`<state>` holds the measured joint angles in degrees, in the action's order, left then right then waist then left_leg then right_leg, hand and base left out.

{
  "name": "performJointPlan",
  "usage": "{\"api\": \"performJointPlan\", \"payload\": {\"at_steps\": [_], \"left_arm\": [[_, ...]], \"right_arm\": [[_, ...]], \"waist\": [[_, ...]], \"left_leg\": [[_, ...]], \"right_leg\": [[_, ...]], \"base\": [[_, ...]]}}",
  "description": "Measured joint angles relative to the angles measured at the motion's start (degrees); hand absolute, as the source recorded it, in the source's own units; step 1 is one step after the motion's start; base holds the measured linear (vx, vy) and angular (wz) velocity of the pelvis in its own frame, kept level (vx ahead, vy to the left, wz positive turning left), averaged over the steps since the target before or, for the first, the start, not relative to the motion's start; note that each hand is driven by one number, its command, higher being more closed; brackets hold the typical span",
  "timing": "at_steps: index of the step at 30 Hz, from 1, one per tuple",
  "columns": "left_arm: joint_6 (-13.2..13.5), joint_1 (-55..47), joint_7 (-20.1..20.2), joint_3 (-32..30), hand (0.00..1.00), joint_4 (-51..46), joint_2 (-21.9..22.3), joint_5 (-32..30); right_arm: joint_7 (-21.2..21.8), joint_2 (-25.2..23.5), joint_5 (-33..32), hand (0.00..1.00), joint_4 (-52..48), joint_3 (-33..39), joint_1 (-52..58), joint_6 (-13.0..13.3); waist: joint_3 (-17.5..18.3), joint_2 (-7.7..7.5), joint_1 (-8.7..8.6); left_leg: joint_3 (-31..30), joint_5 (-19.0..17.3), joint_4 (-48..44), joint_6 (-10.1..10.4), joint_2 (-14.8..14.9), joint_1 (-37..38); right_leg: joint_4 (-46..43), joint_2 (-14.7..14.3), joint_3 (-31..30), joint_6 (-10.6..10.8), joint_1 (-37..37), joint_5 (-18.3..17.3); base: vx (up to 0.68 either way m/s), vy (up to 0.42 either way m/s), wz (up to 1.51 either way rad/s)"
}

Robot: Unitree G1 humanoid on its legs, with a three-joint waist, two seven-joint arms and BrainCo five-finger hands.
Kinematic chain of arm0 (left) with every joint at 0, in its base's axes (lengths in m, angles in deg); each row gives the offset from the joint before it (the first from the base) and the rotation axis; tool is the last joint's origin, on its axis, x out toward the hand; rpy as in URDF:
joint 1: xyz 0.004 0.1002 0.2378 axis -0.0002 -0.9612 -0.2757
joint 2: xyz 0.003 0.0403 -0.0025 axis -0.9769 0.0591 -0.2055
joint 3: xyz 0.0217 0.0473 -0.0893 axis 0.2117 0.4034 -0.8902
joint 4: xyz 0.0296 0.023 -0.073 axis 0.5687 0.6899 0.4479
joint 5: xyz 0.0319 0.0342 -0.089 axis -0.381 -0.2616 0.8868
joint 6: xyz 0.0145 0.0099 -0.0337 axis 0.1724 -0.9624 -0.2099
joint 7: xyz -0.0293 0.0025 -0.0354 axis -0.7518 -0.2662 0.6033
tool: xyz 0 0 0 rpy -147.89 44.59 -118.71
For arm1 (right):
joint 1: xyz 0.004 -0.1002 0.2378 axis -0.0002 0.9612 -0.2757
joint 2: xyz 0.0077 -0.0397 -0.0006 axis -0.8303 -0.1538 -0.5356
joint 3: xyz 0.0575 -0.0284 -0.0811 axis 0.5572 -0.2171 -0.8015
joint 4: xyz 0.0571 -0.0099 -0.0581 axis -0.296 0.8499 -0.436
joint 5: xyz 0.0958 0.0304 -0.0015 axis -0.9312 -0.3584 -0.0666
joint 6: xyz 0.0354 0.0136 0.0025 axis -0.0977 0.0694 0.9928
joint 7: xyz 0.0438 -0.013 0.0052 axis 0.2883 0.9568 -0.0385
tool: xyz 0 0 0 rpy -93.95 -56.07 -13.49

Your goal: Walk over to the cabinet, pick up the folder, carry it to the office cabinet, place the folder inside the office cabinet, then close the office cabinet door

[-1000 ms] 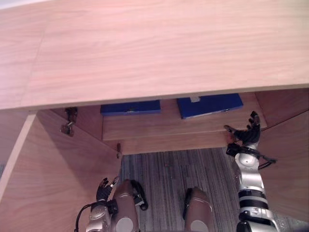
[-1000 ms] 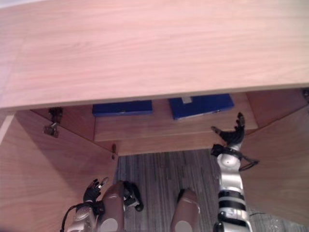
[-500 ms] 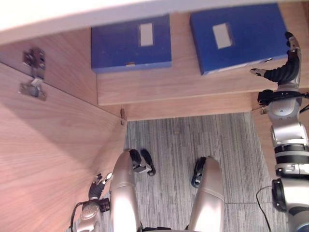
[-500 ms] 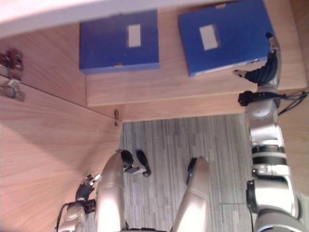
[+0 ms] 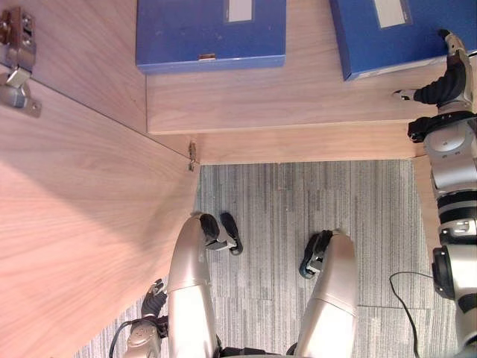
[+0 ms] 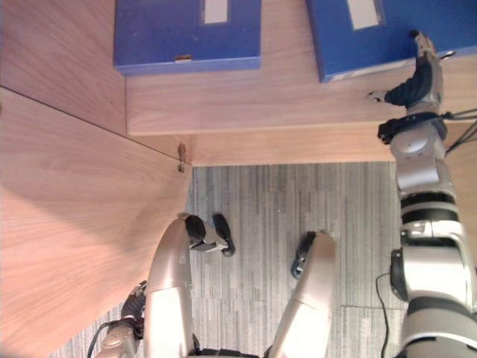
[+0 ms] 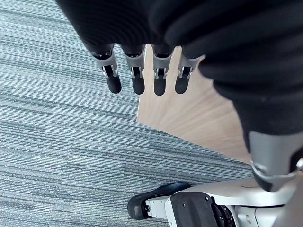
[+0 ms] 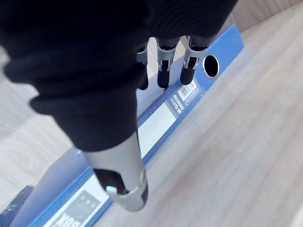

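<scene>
Two blue folders lie flat on the wooden shelf (image 5: pixel 298 97) of the open cabinet. The right folder (image 5: pixel 402 33) has a white label and a round hole in its spine (image 8: pixel 161 123). My right hand (image 5: pixel 447 78) is at that folder's front right corner, open: its fingers (image 8: pixel 163 71) reach over the top face and the thumb (image 8: pixel 120 170) hangs in front of the spine. I cannot tell if it touches. The left folder (image 5: pixel 209 33) lies apart from it. My left hand (image 5: pixel 153 298) hangs low beside the left leg, open, fingers (image 7: pixel 137 78) straight over the carpet.
The cabinet's open left door (image 5: pixel 74 209) slants across the left side, with a metal hinge (image 5: pixel 19 67) near its top. Grey striped carpet (image 5: pixel 298 201) runs below the shelf's front edge. Another wooden panel (image 6: pixel 462 179) stands at the right, behind my right arm.
The camera has tilted down, so the cabinet top has left the picture and the shelf shows closer. My right hand came down to the right folder's corner.
</scene>
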<state>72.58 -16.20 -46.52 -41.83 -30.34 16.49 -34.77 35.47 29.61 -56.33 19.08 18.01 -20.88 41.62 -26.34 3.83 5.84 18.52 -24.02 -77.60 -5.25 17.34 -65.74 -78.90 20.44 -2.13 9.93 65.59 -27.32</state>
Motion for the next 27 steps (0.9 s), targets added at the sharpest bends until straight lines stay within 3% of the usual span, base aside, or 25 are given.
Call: {"api": "performJointPlan", "payload": {"at_steps": [10, 18, 27], "left_arm": [[0.4, -1.33, 0.05, 0.03, 0.0, -1.71, 0.12, 0.53], [-0.03, -1.75, 0.22, -0.38, 0.0, -1.97, 2.56, 0.77], [-0.16, -1.9, 0.28, -0.64, 0.0, -2.77, 3.08, 0.8]], "right_arm": [[0.98, 1.8, 5.95, 0.0, 3.4, -6.28, -7.72, 0.26], [4.48, 3.62, 1.24, 0.0, 4.06, -6.77, -12.72, -0.69], [6.9, 1.2, -1.25, 0.0, 5.91, -6.83, -14.27, -0.85]], "waist": [[-0.09, 0.16, 0.24], [-0.18, 0.38, 0.94], [-0.15, 0.47, 1.53]], "left_leg": [[-0.69, 1.54, 0.27, 0.47, -0.19, -3.49], [-1.95, 3.72, 1.58, 1.32, -1.08, -6.12], [-2.8, 8.65, 8.85, 2.48, -1.85, -2.93]], "right_leg": [[-0.82, -0.13, 0.36, 0.06, 3.36, -0.04], [-1.27, -0.07, 0.89, -0.04, 5.66, 0.01], [3.25, -0.24, 4.47, -3.18, 2.16, 1.55]], "base": [[-0.01, -0.011, 0.03], [-0.02, -0.026, 0.07], [-0.01, -0.048, 0.06]]}}
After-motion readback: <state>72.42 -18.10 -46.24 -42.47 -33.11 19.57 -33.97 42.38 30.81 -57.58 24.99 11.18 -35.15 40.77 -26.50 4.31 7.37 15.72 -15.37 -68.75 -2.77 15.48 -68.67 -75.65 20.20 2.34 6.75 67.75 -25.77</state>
